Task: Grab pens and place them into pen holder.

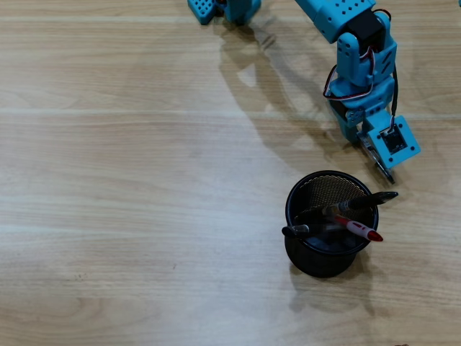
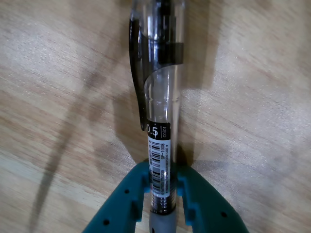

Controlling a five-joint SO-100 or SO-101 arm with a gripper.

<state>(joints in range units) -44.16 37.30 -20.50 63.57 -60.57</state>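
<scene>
In the wrist view a clear pen with a black clip, a barcode label and a grey grip points away over the wood, with my teal gripper shut on its lower barrel. From overhead, my gripper hangs just above and to the right of the black mesh pen holder. The held pen shows there only as a thin grey sliver. Three pens lean inside the holder: a black pen sticking out to the right, a red pen, and a dark-ended pen at the left rim.
The blue arm reaches in from the top right of the overhead view, and its base sits at the top edge. Pale wooden tabletop stretches to the left and below the holder.
</scene>
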